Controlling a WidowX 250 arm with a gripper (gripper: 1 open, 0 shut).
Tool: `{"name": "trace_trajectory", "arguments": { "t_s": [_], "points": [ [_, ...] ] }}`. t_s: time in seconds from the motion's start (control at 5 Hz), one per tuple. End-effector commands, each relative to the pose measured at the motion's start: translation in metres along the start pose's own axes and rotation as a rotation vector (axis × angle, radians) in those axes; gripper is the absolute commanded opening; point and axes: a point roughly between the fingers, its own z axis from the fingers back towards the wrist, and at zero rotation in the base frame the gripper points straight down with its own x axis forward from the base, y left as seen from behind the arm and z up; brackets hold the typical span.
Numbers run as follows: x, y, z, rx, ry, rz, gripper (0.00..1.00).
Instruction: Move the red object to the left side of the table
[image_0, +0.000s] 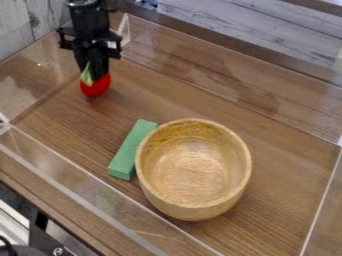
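Over the left part of the bench, the gripper points straight down with its jaws closed on the red object — the toy hangs directly beneath them, leafy end up between the jaws, low over or touching the wood. Green block and wooden bowl lie side by side, to the right.

I could not read any text, label, brand or number anywhere in the scene. The wooden bowl and the green block carried no visible writing.
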Motion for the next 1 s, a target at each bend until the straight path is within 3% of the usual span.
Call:
{"name": "trace_trajectory", "arguments": {
  "t_s": [0.0, 0.2, 0.6, 0.8],
  "points": [
    [-0.004, 0.014, 0.013, 0.003, -0.041, 0.045, 1.0],
    [-0.015, 0.021, 0.01, -0.021, -0.025, 0.089, 1.0],
    [0.0, 0.029, 0.003, -0.053, -0.043, 0.118, 1.0],
    [0.004, 0.014, 0.009, -0.073, -0.052, 0.162, 1.0]
  ]
}}
